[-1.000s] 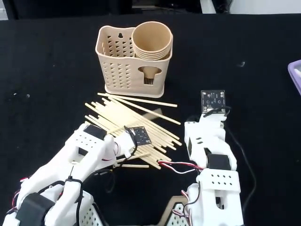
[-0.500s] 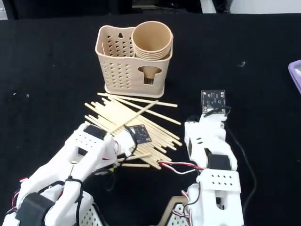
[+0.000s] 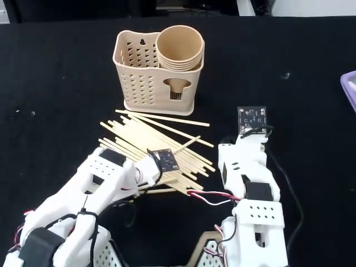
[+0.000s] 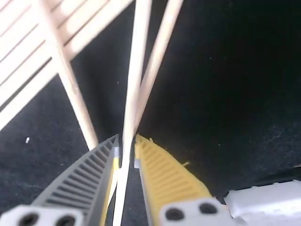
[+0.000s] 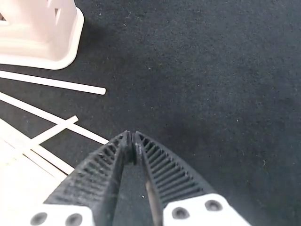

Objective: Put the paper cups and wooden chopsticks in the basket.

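Observation:
The beige basket (image 3: pixel 146 83) stands at the back of the black table, with stacked paper cups (image 3: pixel 179 47) in its right compartment. Wooden chopsticks (image 3: pixel 150 142) lie fanned out in front of it. My left gripper (image 4: pixel 126 149) is shut on two chopsticks (image 4: pixel 137 80) at the near edge of the pile. In the high view one loose chopstick (image 3: pixel 188 143) sticks out up and to the right from the left arm (image 3: pixel 105 172). My right gripper (image 5: pixel 130 141) is shut on nothing, just above the cloth, right of the pile. The basket's base (image 5: pixel 42 37) and loose chopsticks (image 5: pixel 51 81) lie beyond it.
A purple object (image 3: pixel 350 83) pokes in at the right edge. Bare black cloth (image 3: pixel 289 67) spreads right of the basket and behind it. The right arm (image 3: pixel 247 167) sits close beside the chopstick pile.
A chopstick shifted on top of the pile; its far end swung up toward the basket, then dropped lower and to the right. The right arm has stayed still.

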Controlling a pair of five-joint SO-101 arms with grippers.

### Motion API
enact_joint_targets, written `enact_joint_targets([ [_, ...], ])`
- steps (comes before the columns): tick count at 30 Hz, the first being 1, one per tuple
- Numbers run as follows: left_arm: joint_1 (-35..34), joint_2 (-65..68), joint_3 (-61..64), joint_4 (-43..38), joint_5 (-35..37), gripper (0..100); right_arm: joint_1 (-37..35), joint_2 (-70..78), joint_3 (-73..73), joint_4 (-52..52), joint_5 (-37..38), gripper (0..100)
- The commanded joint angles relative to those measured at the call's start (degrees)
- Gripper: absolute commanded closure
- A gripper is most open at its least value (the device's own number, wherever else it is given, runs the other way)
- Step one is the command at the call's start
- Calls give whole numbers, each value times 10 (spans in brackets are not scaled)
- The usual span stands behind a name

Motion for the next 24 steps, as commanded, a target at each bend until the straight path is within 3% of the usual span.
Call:
enact_joint_targets([
  [1,2,-10,8,11,2,970,7,-16,-3,-14,-3,987],
  [13,-1,-243,-76,196,3,970,7,-16,-3,-14,-3,987],
  [24,-68,-345,-253,192,91,970,7,-16,-2,-14,-3,987],
])
